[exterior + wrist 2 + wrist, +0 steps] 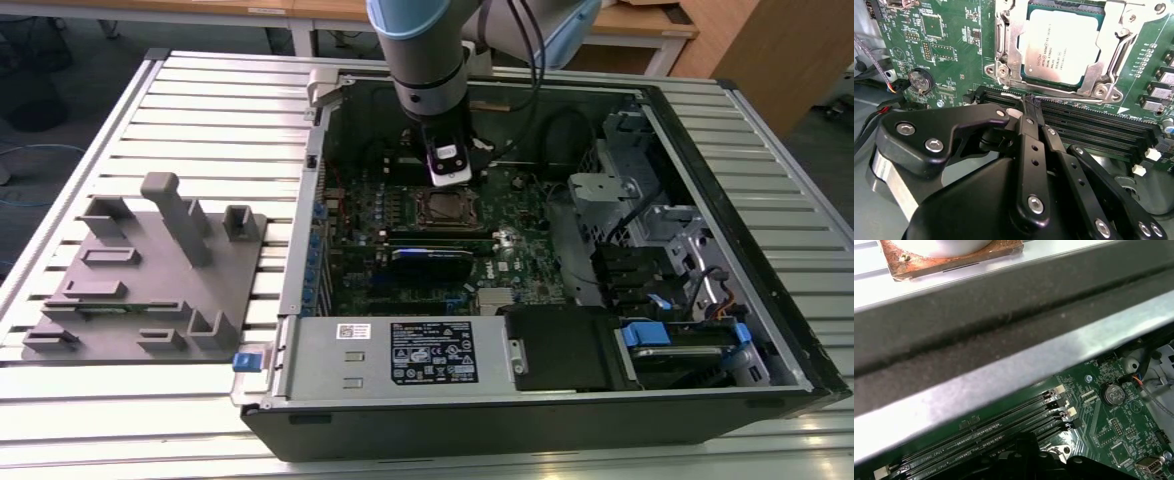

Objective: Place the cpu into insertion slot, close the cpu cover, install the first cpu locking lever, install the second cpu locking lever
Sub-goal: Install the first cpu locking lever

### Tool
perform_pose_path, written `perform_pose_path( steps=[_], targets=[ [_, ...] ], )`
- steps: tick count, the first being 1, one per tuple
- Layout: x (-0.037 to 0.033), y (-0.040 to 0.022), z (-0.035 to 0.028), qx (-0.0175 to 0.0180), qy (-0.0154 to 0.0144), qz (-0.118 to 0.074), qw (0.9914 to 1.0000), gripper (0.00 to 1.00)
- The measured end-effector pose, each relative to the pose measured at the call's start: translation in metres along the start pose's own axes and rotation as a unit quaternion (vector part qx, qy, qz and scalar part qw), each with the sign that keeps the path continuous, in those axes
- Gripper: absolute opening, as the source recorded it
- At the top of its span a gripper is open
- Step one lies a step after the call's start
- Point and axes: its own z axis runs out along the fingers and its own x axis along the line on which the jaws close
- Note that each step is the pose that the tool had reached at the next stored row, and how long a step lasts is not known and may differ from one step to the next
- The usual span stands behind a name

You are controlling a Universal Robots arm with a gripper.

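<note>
Where the dull silver cpu lies flat in the square slot, the thin metal cover frames it, seemingly closed. The matte black tool hangs just beside the socket, fingertips together, gripping nothing, over long ribbed memory slots on the green board.

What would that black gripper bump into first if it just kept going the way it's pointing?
Probably the wire lever along the near edge of the cpu cover; the gripper tips sit closed right at it, by the memory slots. Depth is unclear.
</note>
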Motion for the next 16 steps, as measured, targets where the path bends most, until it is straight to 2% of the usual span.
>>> perform_pose_path(
  steps=[4, 8, 16],
  targets=[
    [0.0, 0.0, 0.0001, 0.0001, -0.0001, 0.0, 1.0, 0.11],
    [0.0002, -0.0003, 0.0013, 0.0043, -0.0033, -0.002, 0.99998, 0.11],
    [0.0003, -0.0006, 0.002, 0.0044, -0.0036, -0.002, 0.99998, 0.11]
  ],
)
